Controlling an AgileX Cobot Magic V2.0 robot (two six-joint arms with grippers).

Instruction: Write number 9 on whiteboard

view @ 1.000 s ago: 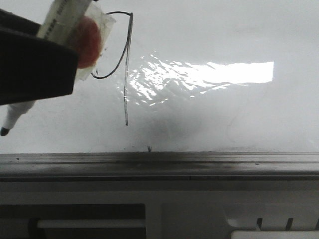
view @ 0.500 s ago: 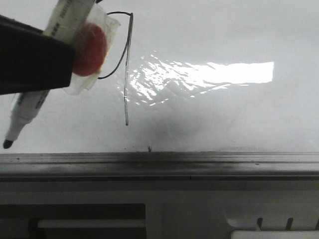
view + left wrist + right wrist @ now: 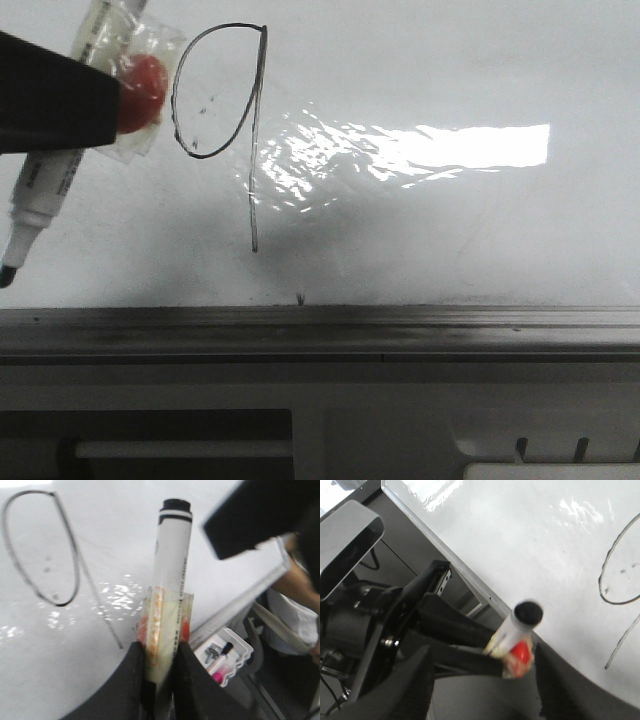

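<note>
Left gripper (image 3: 157,662) clenched on marker (image 3: 45,180), upper left; number 9 (image 3: 225,120) drawn on whiteboard (image 3: 450,230). Right gripper's (image 3: 480,680) fingers spread, empty.

L hand (image 3: 159,672) grips marker (image 3: 171,570); number 9 (image 3: 45,555) on whiteboard (image 3: 115,545).

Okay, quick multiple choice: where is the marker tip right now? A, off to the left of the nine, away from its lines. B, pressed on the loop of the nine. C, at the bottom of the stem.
A: the marker tip hangs left of the number 9, clear of its lines.
</note>
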